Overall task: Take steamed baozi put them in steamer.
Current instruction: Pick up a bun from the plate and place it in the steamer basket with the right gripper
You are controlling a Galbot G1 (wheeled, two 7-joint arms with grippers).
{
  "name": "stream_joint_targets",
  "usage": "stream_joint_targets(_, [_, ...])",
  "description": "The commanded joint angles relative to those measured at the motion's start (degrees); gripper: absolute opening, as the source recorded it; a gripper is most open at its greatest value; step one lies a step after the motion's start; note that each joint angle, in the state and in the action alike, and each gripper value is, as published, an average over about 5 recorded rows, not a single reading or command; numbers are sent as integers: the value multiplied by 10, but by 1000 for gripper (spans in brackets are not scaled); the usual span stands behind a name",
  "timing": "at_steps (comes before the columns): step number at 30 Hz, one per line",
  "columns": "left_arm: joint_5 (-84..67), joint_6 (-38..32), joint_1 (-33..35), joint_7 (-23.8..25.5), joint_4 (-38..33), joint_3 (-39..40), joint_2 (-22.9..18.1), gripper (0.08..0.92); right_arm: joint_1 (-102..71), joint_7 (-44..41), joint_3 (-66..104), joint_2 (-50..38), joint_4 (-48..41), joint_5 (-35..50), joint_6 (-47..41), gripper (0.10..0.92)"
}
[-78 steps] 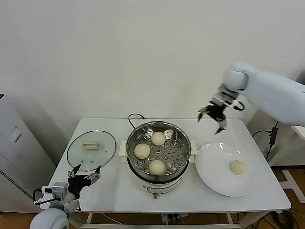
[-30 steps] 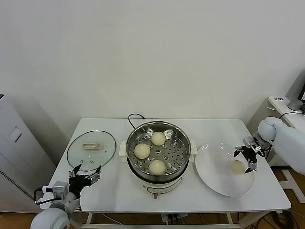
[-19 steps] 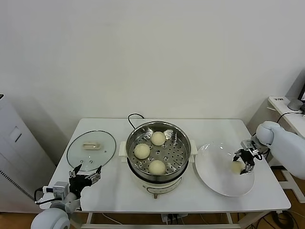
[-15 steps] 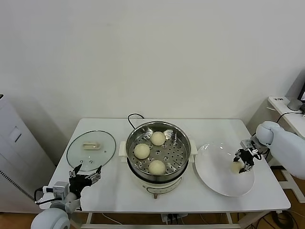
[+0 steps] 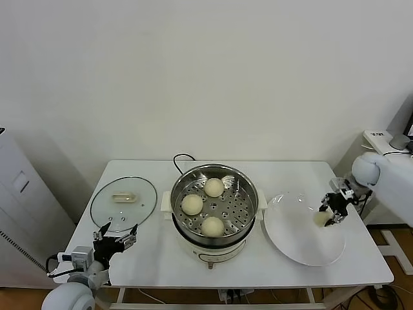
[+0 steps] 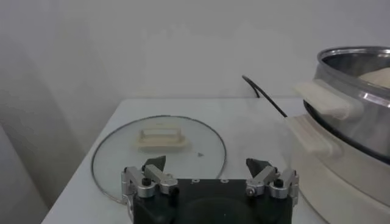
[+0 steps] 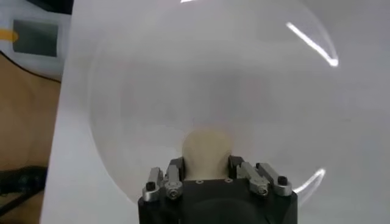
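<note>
The steel steamer stands mid-table with three cream-white baozi inside. My right gripper hangs over the right side of the white plate, shut on a fourth baozi. In the right wrist view that baozi is squeezed between the fingers of the right gripper, just above the plate. My left gripper hovers above the table's front left, open and empty. The left wrist view shows the left gripper with the steamer beside it.
A round glass lid with a beige handle lies flat left of the steamer, and appears as the lid ahead of the left gripper. A black cable runs behind the steamer. The table's right edge is close to the plate.
My right gripper came down to the plate, shut on the last baozi there and has raised it slightly. The left arm has not moved.
</note>
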Motion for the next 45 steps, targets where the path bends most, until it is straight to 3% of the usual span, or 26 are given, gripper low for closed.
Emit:
stream_joint_targets(1, [3,-1,4,0,-3,3,-1,823,314,20,-294,-27,200,210,-122,441])
stream_joint_targets(10, [6,-1,4,1,-4,8,-1,823,401,88,-337,38,295,331,-220,441])
stream_joint_targets(21, [6,-2,3,1,-7,11,-3,823,410,166,-332,151,306,413,-291,450])
stream_joint_targets(45, [5,-2,7,1,-8,0,-7,823,262,252,-281,233,264,375,-334,448])
